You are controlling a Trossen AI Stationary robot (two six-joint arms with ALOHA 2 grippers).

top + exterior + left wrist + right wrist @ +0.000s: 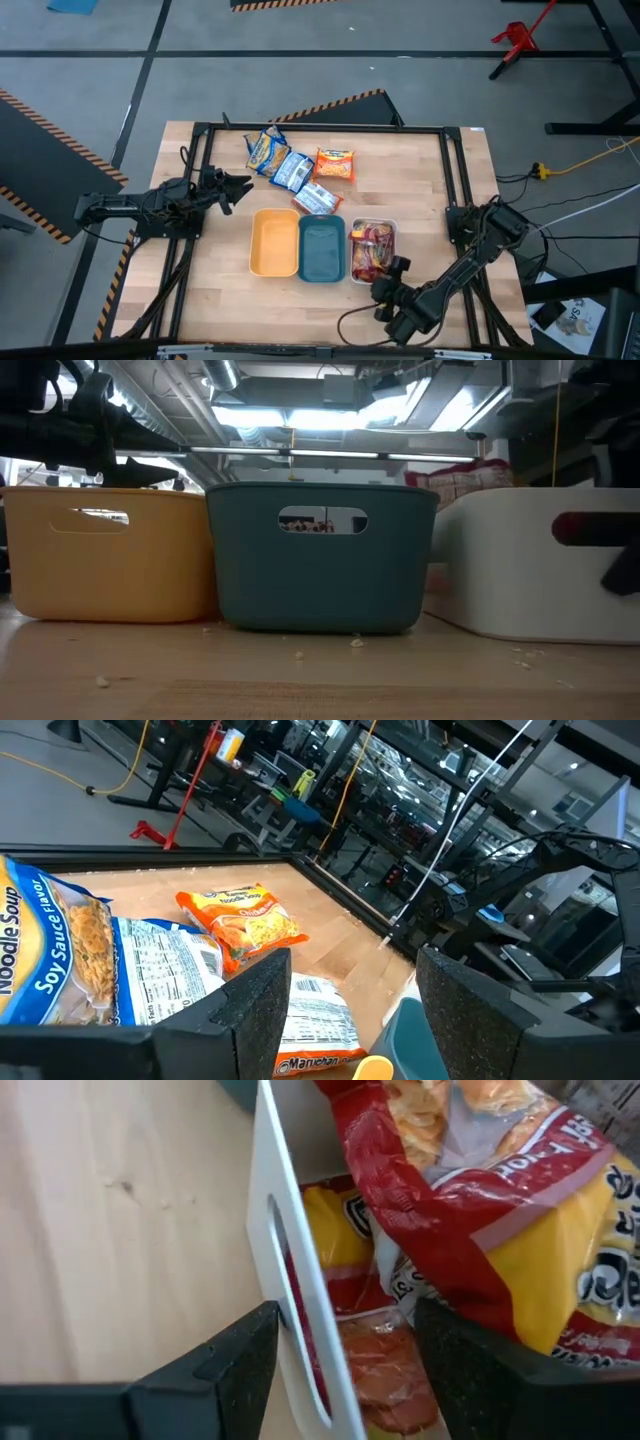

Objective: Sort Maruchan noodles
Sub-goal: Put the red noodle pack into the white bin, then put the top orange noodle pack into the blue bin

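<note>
Several Maruchan noodle packets lie flat on the table's far middle: a yellow-blue one (263,150), a blue-white one (293,171), an orange one (335,165) and one face down (318,199). Red-yellow packets (370,248) fill the white tray (391,228). My left gripper (243,187) hovers open to the left of the loose packets; its wrist view shows the soy sauce packet (60,950) and the orange packet (240,925) ahead of it (350,980). My right gripper (392,268) is open at the white tray's near wall (290,1270), one finger outside it and one over the packets (470,1230).
Three trays stand side by side near the table's middle: yellow (274,243), teal (322,249) and white. In the low view they fill the picture: yellow (110,560), teal (320,560), white (520,560). A dark frame (320,127) rims the table. Bare wood lies near the front edge.
</note>
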